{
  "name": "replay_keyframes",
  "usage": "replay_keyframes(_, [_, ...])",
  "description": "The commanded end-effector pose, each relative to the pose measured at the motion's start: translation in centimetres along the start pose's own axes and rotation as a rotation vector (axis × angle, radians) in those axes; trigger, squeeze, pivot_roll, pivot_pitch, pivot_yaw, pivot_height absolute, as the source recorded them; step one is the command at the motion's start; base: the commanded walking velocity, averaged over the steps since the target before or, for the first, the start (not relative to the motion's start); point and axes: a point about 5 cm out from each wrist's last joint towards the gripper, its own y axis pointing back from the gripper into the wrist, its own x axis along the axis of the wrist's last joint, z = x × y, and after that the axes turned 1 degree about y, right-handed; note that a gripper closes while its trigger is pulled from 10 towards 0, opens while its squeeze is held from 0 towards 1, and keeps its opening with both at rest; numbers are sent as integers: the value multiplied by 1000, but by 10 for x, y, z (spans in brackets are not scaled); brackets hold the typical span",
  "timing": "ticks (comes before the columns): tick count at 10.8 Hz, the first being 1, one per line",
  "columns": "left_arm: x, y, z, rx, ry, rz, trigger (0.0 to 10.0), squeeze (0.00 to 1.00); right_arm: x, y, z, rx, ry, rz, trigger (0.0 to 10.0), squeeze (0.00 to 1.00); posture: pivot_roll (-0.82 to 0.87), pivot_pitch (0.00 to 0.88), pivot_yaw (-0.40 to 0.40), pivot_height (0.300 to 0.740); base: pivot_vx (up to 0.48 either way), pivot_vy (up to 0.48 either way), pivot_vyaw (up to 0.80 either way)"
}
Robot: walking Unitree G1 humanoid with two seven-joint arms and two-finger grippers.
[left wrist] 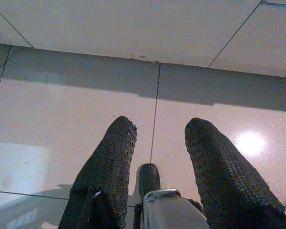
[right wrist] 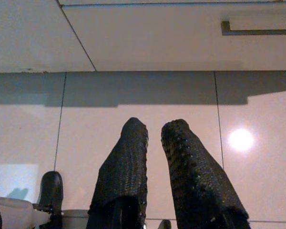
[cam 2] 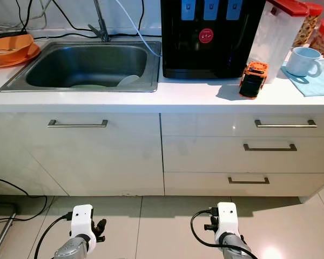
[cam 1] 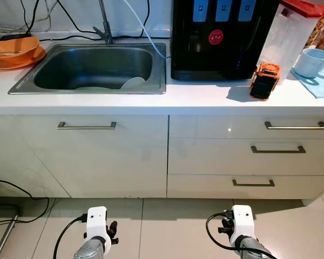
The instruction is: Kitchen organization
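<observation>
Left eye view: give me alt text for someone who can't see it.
A white kitchen counter seen from above holds a steel sink with dishes inside, a black water dispenser, a small orange toy truck and a white mug. Below are closed cabinet drawers; both arms hang low over the tiled floor.

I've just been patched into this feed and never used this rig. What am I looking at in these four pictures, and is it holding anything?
The top two pictures come from the robot's head, looking down at a kitchen counter. On it: a sink with dishes inside, orange bowls, a black water dispenser, a small orange toy truck, a white mug on a blue cloth, and a clear container with a red lid. Drawers sit below.

The other two pictures come from wrist cameras aimed at the floor tiles. The left pincer is open and the right pincer slightly open. Both hang low and hold nothing.
</observation>
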Motion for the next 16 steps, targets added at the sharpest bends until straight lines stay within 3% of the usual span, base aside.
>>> replay_keyframes(1, [0,0,-1,6,-7,1,10000,0,-1,0,-1,-1,-6,-11,10000,0,72,0,48,740,0,0,0])
replay_keyframes(16, [2,-1,1,7,-51,-5,10000,0,2,-2,-4,-2,-49,2,10000,0,67,0,52,740,0,0,0])
